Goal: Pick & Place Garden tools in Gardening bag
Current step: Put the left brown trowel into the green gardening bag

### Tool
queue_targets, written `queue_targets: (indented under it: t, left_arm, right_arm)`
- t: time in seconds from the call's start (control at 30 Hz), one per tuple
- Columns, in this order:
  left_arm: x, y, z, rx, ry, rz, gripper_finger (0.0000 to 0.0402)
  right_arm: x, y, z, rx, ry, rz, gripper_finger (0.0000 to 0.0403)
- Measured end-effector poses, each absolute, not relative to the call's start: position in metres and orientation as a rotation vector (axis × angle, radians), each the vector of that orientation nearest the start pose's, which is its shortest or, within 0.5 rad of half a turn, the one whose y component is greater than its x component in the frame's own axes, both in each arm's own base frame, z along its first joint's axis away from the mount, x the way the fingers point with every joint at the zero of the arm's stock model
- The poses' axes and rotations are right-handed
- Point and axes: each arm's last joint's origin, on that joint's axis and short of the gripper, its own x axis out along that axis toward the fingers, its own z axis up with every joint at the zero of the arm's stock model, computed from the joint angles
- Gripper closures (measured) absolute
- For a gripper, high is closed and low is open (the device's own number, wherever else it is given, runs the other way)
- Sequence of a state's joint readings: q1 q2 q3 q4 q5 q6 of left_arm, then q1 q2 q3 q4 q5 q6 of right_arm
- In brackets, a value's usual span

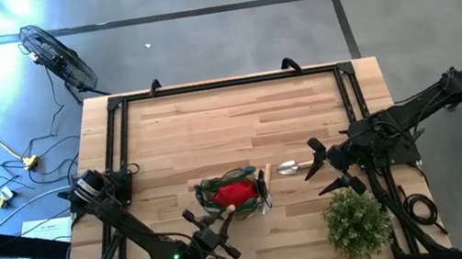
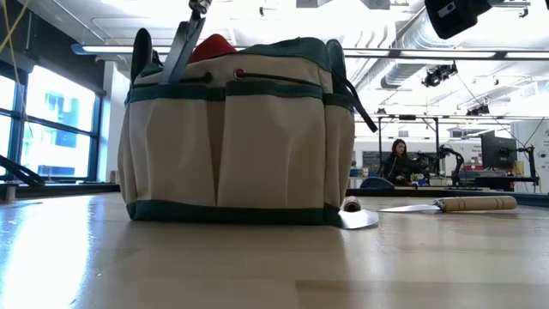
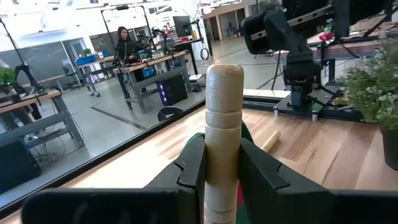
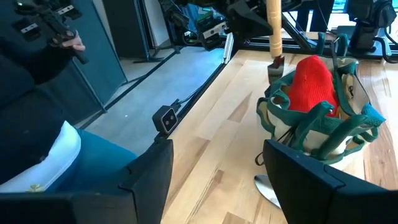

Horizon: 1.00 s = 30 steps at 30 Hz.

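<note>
Gardening bag [image 1: 234, 194] holds a red glove [image 1: 235, 191]; left fingers [image 3: 261, 171] grip a wooden-handled tool [image 3: 222, 124] above it; right fingers [image 4: 308, 177] spread wide; two tools remain at its 3 o'clock.

— What do you have on the table apart from the job itself?

— A bushy green potted plant [image 1: 357, 223] sits at the lower right of your overhead frame, on the pale wooden table [image 1: 228, 111], which has a black frame along its edges.

— And off the table?

— At the upper left you see a black floor fan [image 1: 60, 58] on the grey concrete. Cables with yellow plugs [image 1: 29, 162] trail down the left side.

— Anyone in the room?

— Yes: in the level view a person [image 2: 398, 160] in dark clothes sits at the workbenches [image 2: 446, 178] far back on the right. Large windows [image 2: 60, 129] fill the left of that frame.
</note>
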State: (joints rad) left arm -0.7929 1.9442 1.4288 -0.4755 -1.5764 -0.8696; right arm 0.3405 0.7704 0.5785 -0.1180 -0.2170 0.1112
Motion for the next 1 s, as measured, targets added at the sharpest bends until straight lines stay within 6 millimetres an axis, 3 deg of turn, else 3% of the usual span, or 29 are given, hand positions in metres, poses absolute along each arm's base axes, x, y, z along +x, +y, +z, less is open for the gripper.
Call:
queue_targets:
  t: [0.23, 1.0]
  left_arm:
    - [0.302, -0.265, 0.209, 0.158, 0.066, 0.776, 0.0341]
    - [0.298, -0.261, 0.197, 0.185, 0.175, 0.723, 0.0341]
  right_arm:
    - [0.162, 0.064, 0.270, 0.087, 0.342, 0.530, 0.0163]
    - [0.162, 0.064, 0.270, 0.103, 0.346, 0.526, 0.0163]
